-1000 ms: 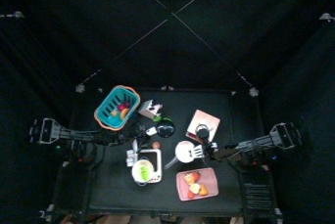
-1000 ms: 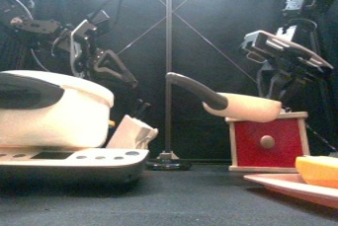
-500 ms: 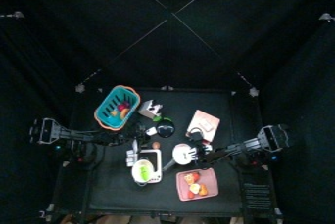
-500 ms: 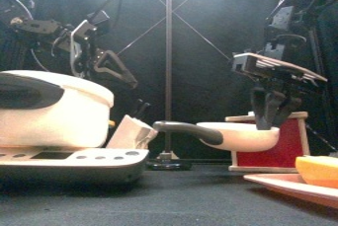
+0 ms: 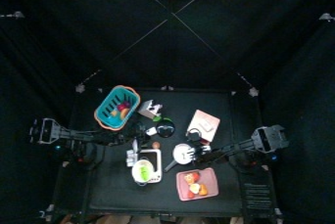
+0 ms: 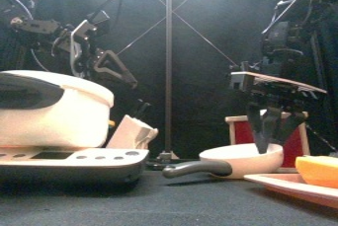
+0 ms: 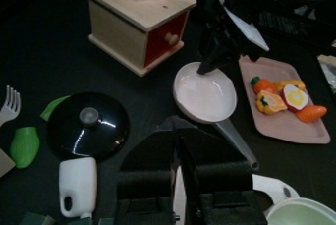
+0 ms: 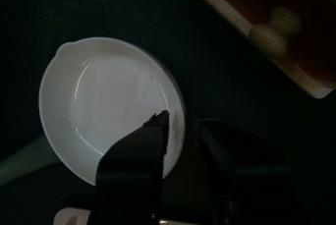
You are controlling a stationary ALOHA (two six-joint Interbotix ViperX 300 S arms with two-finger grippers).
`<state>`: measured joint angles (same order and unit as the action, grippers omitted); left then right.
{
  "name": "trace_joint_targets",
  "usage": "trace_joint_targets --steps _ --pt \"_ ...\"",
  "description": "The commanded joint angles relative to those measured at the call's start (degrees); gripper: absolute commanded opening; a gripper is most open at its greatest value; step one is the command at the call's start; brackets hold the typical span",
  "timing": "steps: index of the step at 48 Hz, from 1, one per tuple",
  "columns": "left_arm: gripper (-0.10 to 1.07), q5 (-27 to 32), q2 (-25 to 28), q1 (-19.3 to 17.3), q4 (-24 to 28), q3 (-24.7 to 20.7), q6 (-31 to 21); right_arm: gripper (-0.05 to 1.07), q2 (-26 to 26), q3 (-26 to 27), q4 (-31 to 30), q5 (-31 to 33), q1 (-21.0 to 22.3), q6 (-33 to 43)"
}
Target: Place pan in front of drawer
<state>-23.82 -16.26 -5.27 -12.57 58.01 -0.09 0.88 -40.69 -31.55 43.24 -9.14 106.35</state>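
Note:
The small white pan (image 6: 246, 156) lies flat on the table, its dark handle (image 6: 197, 169) pointing left. Right behind it stands the wooden drawer (image 6: 283, 131) with its red front. From above, the pan (image 5: 187, 153) sits just below the drawer (image 5: 203, 123). My right gripper (image 6: 271, 139) hangs over the pan's right edge. In the right wrist view this gripper (image 8: 182, 136) is open, its fingers either side of the pan's rim (image 8: 174, 91). The left wrist view shows the pan (image 7: 206, 89) beside the drawer (image 7: 140, 23). My left gripper (image 7: 184, 131) rests shut, far left and raised.
A pink tray (image 6: 294, 185) with orange food lies at the front right, close to the pan. A white cooker (image 6: 46, 107) fills the front left. A black lid (image 7: 85, 126) and a teal basket (image 5: 117, 108) lie left of the pan.
The pan came down from mid-air, levelled out, and now rests on the table before the drawer. My right gripper lowered with it and its jaws spread apart. The left arm stayed still.

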Motion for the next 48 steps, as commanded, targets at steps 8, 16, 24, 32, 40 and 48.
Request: trace_joint_targets --steps 8,16,24,32,40,48 --pt "0.38 -0.5 -0.1 -0.1 0.1 -0.5 0.1 0.77 1.1 2.0 -2.7 0.5 0.2 0.1" --pt "0.38 -0.5 -0.1 -0.2 0.0 -0.4 0.1 0.85 1.1 2.7 -3.8 0.6 0.2 0.0" --pt "0.38 -0.5 -0.1 -0.2 0.0 -0.5 0.1 0.86 1.1 3.4 -5.1 0.5 0.2 -0.1" --pt "0.39 -0.5 -0.1 -0.2 0.1 -0.4 0.1 0.86 1.1 3.6 -5.9 0.5 0.2 -0.1" --pt "0.38 -0.5 0.0 -0.2 0.1 -0.5 0.1 0.86 1.1 3.6 -6.9 0.4 0.3 -0.4" --pt "0.39 0.0 -0.6 -1.0 0.0 0.0 0.2 0.86 2.0 3.3 -12.7 0.3 0.3 -0.4"
